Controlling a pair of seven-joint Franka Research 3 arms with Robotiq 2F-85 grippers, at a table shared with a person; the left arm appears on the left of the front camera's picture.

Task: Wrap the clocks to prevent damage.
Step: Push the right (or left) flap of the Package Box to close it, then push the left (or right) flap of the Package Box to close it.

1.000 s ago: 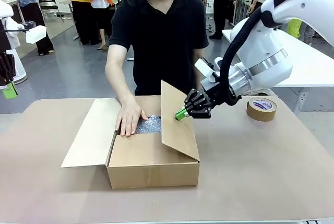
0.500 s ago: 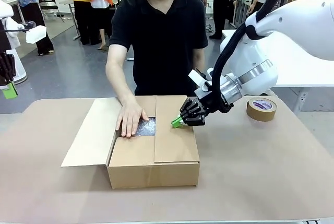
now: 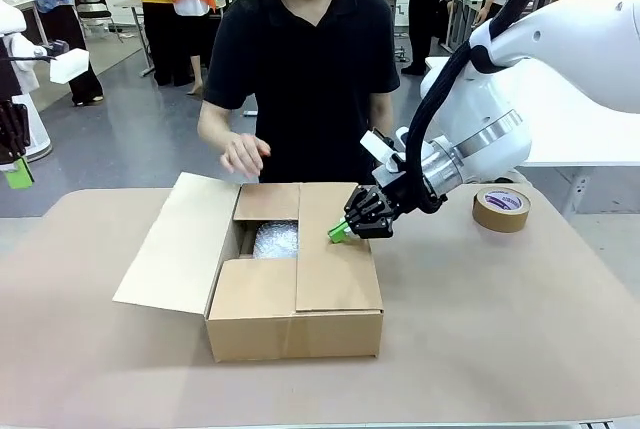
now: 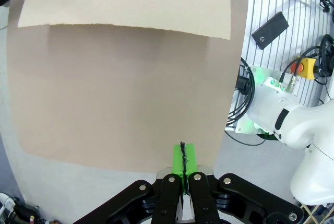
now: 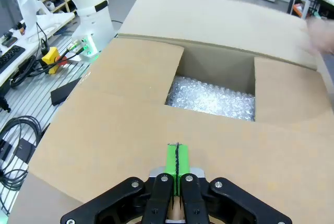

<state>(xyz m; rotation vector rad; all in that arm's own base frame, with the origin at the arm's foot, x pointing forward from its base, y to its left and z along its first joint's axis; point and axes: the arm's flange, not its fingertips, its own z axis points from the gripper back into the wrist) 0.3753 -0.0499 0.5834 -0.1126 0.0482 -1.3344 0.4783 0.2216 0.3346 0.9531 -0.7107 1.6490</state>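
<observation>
Tabletop box (image 3: 290, 301) holds bubble wrap (image 3: 274, 240) beside closed right end effector (image 3: 336, 234)

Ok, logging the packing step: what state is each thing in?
Cardboard box: partly closed, gap in top.
Right flap: folded down.
Left flap: open, leaning outward.
Bubble wrap bundle: inside the box.
Tape roll: flat on the table.
Right claw: shut, tip on the right flap.
Left claw: shut, empty.
Person's hand: raised off the box.

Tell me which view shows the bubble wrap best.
The right wrist view: it looks down through the gap at the bubble wrap. The front view gives a smaller patch between box flaps. The left wrist view faces the tabletop.
</observation>
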